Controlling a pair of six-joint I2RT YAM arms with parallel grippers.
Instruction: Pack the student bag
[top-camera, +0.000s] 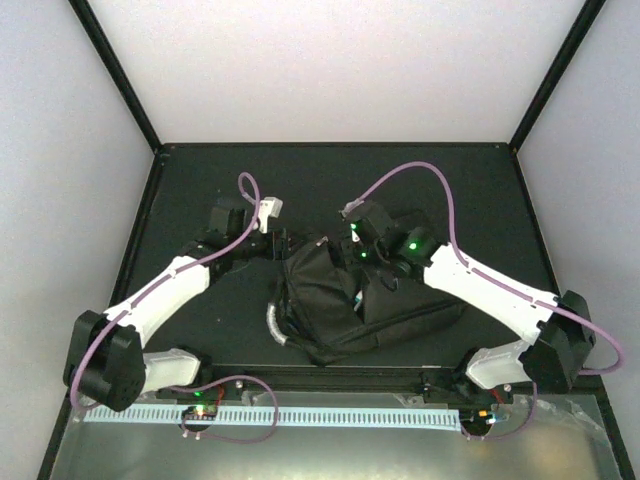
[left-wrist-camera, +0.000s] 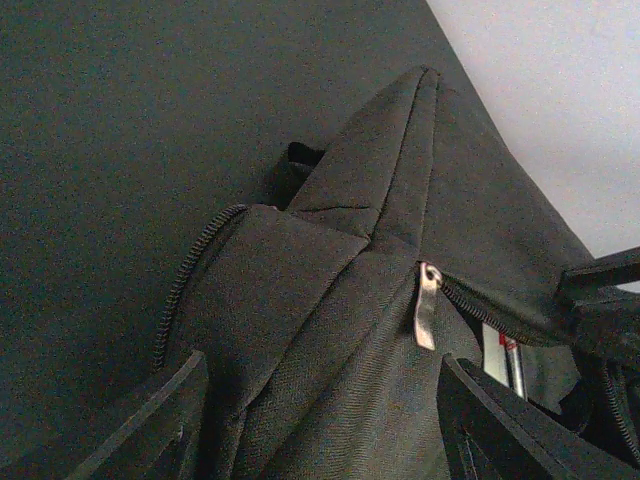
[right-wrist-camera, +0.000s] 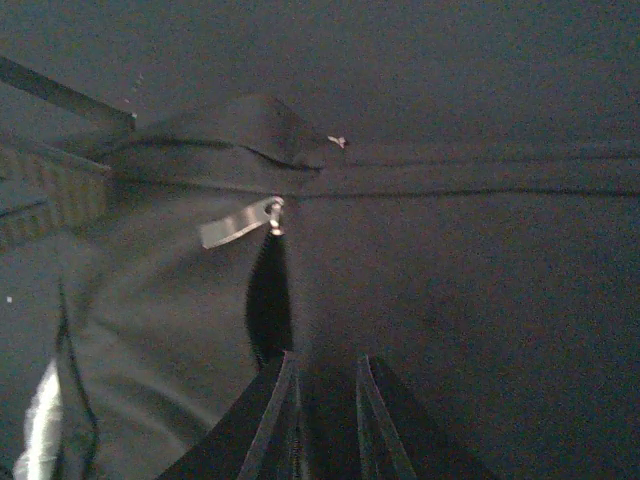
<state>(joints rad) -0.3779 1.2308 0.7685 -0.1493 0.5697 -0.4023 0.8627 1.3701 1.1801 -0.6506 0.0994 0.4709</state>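
Inside the student bag (left-wrist-camera: 350, 330), contents (left-wrist-camera: 505, 360) barely discernible.

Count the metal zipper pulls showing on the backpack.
1. A silver zipper pull hangs at the end of the part-open zipper on the student bag; both wrist views seem to show this one. Others may be hidden in folds.

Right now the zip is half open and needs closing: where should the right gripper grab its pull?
Probably the zipper pull at its free end, pinched across its flat faces, the right gripper coming from the left in its wrist view: the tab juts sideways from the slider on the student bag.
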